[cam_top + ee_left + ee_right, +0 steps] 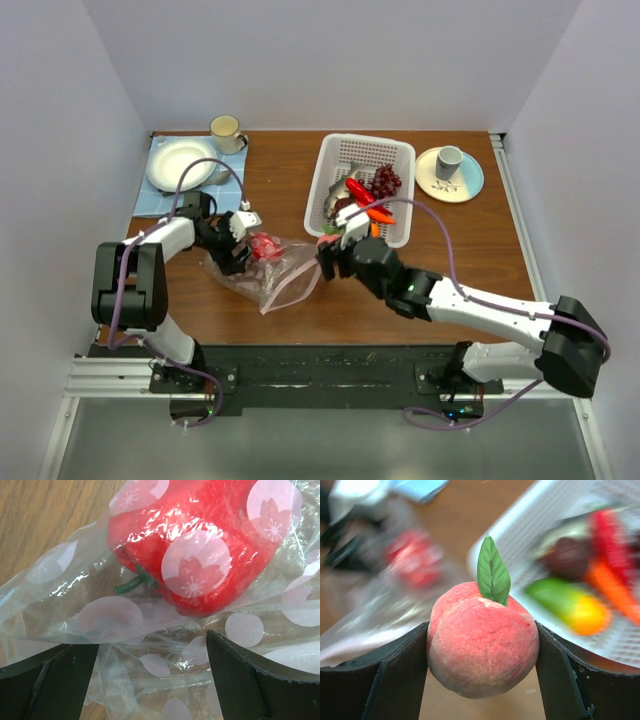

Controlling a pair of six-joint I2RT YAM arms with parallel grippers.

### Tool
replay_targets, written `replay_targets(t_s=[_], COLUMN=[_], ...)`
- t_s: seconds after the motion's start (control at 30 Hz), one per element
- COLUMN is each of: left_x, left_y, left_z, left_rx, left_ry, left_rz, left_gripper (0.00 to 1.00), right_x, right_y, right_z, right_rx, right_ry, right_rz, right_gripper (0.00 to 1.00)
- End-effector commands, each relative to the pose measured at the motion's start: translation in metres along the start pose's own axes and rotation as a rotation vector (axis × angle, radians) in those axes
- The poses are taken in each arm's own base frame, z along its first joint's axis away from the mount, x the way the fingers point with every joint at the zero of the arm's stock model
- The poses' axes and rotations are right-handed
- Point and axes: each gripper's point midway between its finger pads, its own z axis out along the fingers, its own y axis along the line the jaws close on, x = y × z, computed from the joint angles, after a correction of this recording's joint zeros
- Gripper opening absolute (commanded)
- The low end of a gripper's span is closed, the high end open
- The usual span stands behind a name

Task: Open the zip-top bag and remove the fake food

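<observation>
Meanwhile, the right claw (481, 635) was closed on a pink-red peach (485, 655) with a green leaf. Its two dark fingers (395, 680) pressed against the sides of the fruit, which hung clear of the wooden surface (470, 250). From above, that claw sat between the zip-top bag (275, 275) and the near corner of the white basket (350, 155).

The bag lay crumpled on the surface, left of the basket, its pink strip toward the right arm. One red fruit (200, 545) with a short green stem was inside it, seen through the clear film printed with pale blossom dots.

The left claw (151, 645) rested at the far left end of the bag, just beside that red fruit. Its jaws stood well apart with loose folds of plastic lying between them, and no firm pinch on the film could be seen.

Inside the basket were a red chili (358, 190), dark purple grapes (386, 181) and an orange carrot (381, 216). The right wrist view showed a blurred green-yellow mango (567, 605) there too.

A grey cup (449, 160) stood on a small plate (468, 180) to the right of the basket. At the far left corner, a cream mug (226, 130) and a white plate (180, 165) sat on a blue cloth (150, 200)
</observation>
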Motion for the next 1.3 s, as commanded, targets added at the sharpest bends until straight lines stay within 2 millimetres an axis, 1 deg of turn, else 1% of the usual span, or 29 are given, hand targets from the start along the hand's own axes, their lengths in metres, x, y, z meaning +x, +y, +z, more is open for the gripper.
replay_targets(t_s=[0.0, 0.03, 0.07, 0.1, 0.13, 0.17, 0.2, 0.23, 0.3, 0.33, 0.4, 0.43, 0.5, 0.53, 0.57, 0.6, 0.63, 0.67, 0.7, 0.73, 0.77, 0.8, 0.83, 0.87, 0.9, 0.93, 1.07, 1.1, 1.27], left_x=[0.016, 0.016, 0.012, 0.011, 0.01, 0.008, 0.005, 0.001, -0.013, -0.02, -0.044, -0.052, -0.076, -0.084, -0.09, -0.101, -0.106, -0.111, -0.115, -0.117, -0.114, -0.115, -0.112, -0.105, -0.107, -0.103, -0.085, -0.08, -0.07], left_y=[-0.015, -0.016, -0.015, -0.015, -0.017, -0.017, -0.015, -0.017, -0.013, -0.012, 0.0, -0.001, 0.008, 0.005, 0.006, 0.01, 0.008, 0.01, 0.011, 0.014, 0.014, 0.019, 0.021, 0.019, 0.026, 0.027, 0.038, 0.041, 0.051], left_z=[-0.007, -0.009, -0.011, -0.013, -0.015, -0.017, -0.019, -0.022, -0.032, -0.037, -0.052, -0.057, -0.074, -0.079, -0.084, -0.092, -0.093, -0.095, -0.096, -0.093, -0.087, -0.082, -0.075, -0.067, -0.062, -0.056, -0.033, -0.028, -0.019], left_rx=[0.026, 0.027, 0.022, 0.022, 0.024, 0.019, 0.011, 0.018, 0.004, 0.003, -0.043, -0.032, -0.058, -0.045, -0.046, -0.058, -0.049, -0.051, -0.054, -0.053, -0.046, -0.059, -0.055, -0.048, -0.074, -0.074, -0.112, -0.122, -0.156], left_ry=[0.077, 0.077, 0.071, 0.068, 0.068, 0.061, 0.056, 0.046, 0.014, -0.008, -0.06, -0.081, -0.128, -0.146, -0.161, -0.185, -0.203, -0.217, -0.229, -0.243, -0.242, -0.253, -0.251, -0.243, -0.257, -0.251, -0.222, -0.204, -0.177], left_rz=[-0.029, -0.029, -0.023, -0.025, -0.026, -0.021, -0.016, -0.019, -0.008, -0.01, -0.007, -0.012, 0.001, -0.001, 0.004, 0.014, 0.005, 0.001, -0.003, -0.019, -0.033, -0.033, -0.058, -0.08, -0.084, -0.097, -0.124, -0.131, -0.131], left_gripper=[0.93, 0.93, 0.93, 0.93, 0.93, 0.93, 0.93, 0.93, 0.94, 0.95, 0.98, 0.99, 1.0, 1.0, 1.0, 1.0, 1.0, 0.99, 0.99, 0.99, 0.99, 0.99, 0.99, 0.99, 0.99, 0.99, 0.99, 0.98, 0.98], right_x=[-0.057, -0.063, -0.082, -0.073, -0.076, -0.088, -0.088, -0.079, -0.082, -0.069, -0.066, -0.065, -0.057, -0.041, -0.053, -0.05, -0.035, -0.041, -0.035, -0.021, -0.019, -0.012, 0.004, 0.009, 0.023, 0.027, 0.054, 0.054, 0.066], right_y=[-0.066, -0.077, -0.089, -0.096, -0.102, -0.111, -0.113, -0.114, -0.113, -0.113, -0.117, -0.117, -0.109, -0.106, -0.096, -0.074, -0.06, -0.052, -0.045, -0.03, -0.024, -0.017, -0.003, 0.003, 0.007, 0.021, 0.052, 0.061, 0.078], right_z=[0.016, 0.021, 0.025, 0.041, 0.047, 0.053, 0.058, 0.069, 0.076, 0.086, 0.083, 0.081, 0.074, 0.072, 0.058, 0.055, 0.048, 0.034, 0.027, 0.021, 0.014, 0.01, 0.005, 0.001, 0.0, -0.003, 0.002, 0.004, 0.026], right_rx=[0.259, 0.298, 0.335, 0.365, 0.388, 0.416, 0.423, 0.431, 0.432, 0.45, 0.495, 0.496, 0.451, 0.412, 0.346, 0.223, 0.161, 0.127, 0.11, 0.081, 0.07, 0.056, 0.019, 0.007, 0.004, -0.035, -0.112, -0.133, -0.157], right_ry=[-0.079, -0.082, -0.109, -0.071, -0.067, -0.075, -0.066, -0.042, -0.004, 0.042, 0.098, 0.104, 0.098, 0.111, 0.068, 0.063, 0.059, 0.027, 0.031, 0.049, 0.048, 0.057, 0.08, 0.083, 0.105, 0.101, 0.141, 0.132, 0.139], right_rz=[-0.016, -0.025, -0.008, -0.021, -0.013, 0.009, 0.025, 0.059, 0.088, 0.105, 0.096, 0.09, 0.076, 0.035, 0.028, 0.021, -0.004, -0.004, -0.017, -0.033, -0.03, -0.015, -0.03, -0.029, -0.022, -0.025, -0.041, -0.042, -0.078], right_gripper=[0.41, 0.42, 0.5, 0.6, 0.78, 0.88, 0.99, 0.99, 0.99, 0.99, 0.99, 0.99, 0.99, 0.99, 0.99, 0.99, 0.99, 0.99, 0.94, 0.88, 0.65, 0.51, 0.38, 0.06, 0.0, 0.0, 0.0, 0.0, 0.0])
